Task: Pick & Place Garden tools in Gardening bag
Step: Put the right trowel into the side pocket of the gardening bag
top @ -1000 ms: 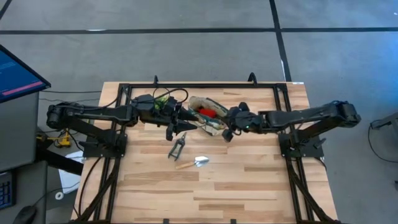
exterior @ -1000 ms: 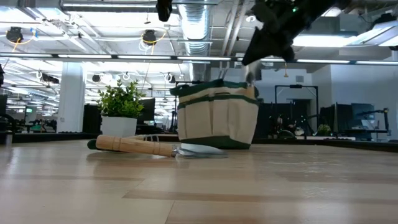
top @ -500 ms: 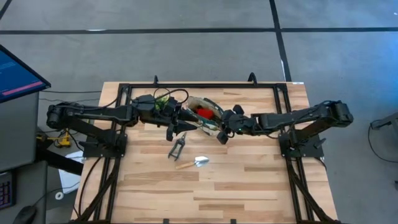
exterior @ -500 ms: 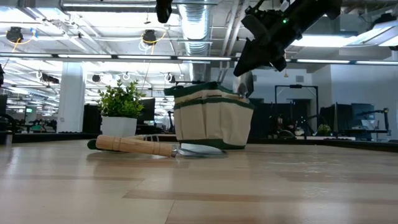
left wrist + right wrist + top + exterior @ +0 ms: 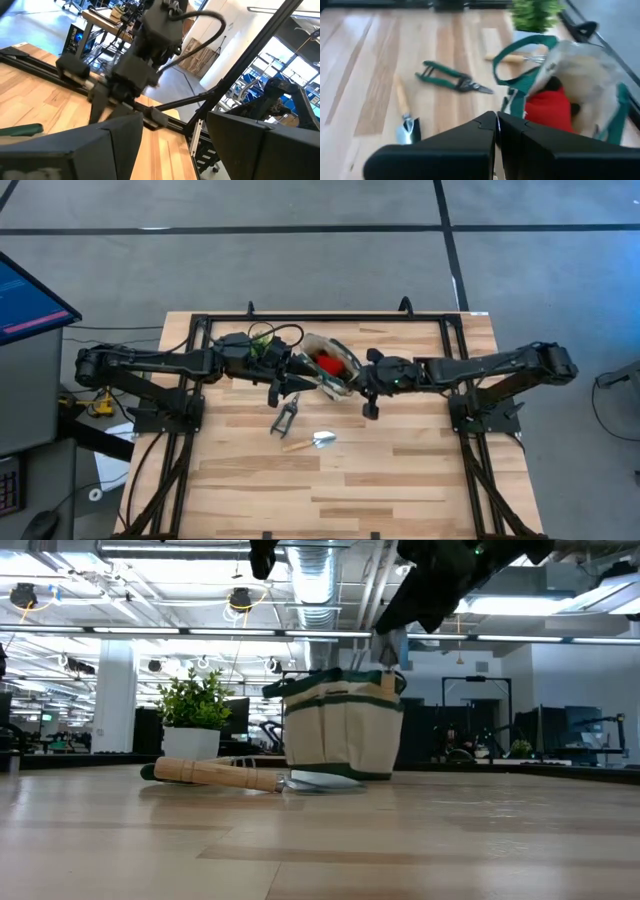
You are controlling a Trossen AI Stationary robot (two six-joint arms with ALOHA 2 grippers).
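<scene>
- The left gripper [image 5: 300,375] reaches in from the table's left edge toward the middle of the far edge and hangs above the left rim of the gardening bag [image 5: 335,365]. Its fingers [image 5: 90,150] stand wide, clear of the fabric. My guess is it's just waiting there.
- A small potted plant [image 5: 195,715] stands just behind that arm, out of the job.
- The pruning shears [image 5: 285,415] lie flat on the table, just nearer than the left gripper, untouched.
- A wooden-handled trowel [image 5: 310,441] lies a little nearer still, toward the table's centre, also waiting.
- The gardening bag sits upright near the far edge, mouth gaping, with a red piece [image 5: 547,107] already inside.
- Another wooden-handled tool [image 5: 512,58] lies left of the bag, beside the plant.
- The right gripper [image 5: 368,406] hangs just beside the bag's right rim, above the table, fingers [image 5: 470,137] pressed together on something thin. It looks busy at the bag.
</scene>
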